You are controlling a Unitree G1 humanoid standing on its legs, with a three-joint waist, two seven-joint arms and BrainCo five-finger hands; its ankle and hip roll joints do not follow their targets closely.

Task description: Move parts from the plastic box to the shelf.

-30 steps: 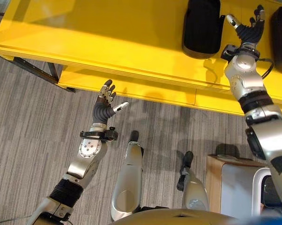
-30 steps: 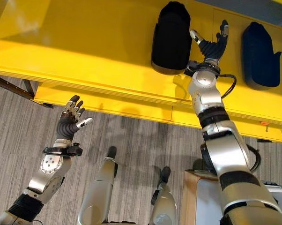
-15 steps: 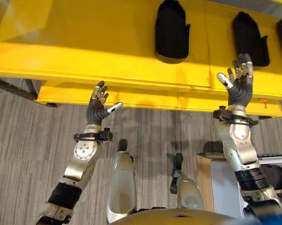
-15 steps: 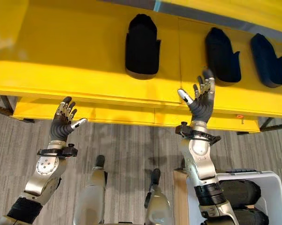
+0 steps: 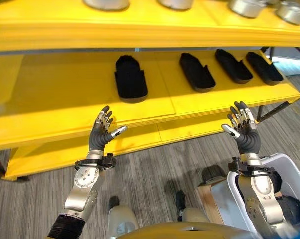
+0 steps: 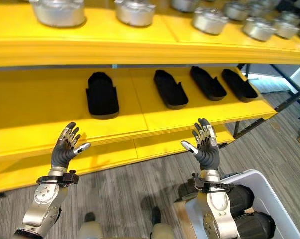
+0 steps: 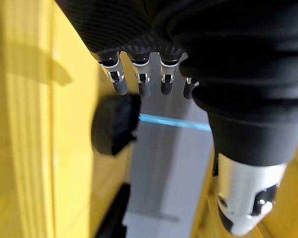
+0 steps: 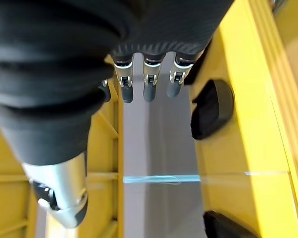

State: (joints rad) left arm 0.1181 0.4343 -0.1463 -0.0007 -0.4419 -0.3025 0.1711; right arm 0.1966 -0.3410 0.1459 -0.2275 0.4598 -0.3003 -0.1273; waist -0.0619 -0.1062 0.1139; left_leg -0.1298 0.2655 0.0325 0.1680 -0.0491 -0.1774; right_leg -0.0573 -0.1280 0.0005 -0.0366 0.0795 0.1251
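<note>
Several black moulded parts lie in a row on the yellow shelf's (image 5: 65, 94) middle level: one at the left (image 5: 130, 79), others to its right (image 5: 196, 72) (image 5: 233, 65). A white plastic box (image 6: 263, 185) stands at the lower right with more black parts (image 6: 239, 196) inside. My right hand (image 5: 243, 132) is raised just beyond the box's far left corner, in front of the shelf edge, open and holding nothing. My left hand (image 5: 101, 133) is raised at the left, also open and holding nothing. Both wrist views show straight fingers (image 8: 146, 82) (image 7: 139, 82) with black parts beyond them.
The top shelf level carries several silver metal pots (image 6: 58, 12). A lower yellow level (image 5: 90, 149) runs under the middle one. The white box rests on a brown wooden stand (image 5: 210, 191). Grey carpet floor (image 6: 120, 194) lies below.
The camera has tilted up, so more of the shelf shows. My right hand has drawn back from beside a black part on the shelf to in front of the shelf edge. My left hand stays raised.
</note>
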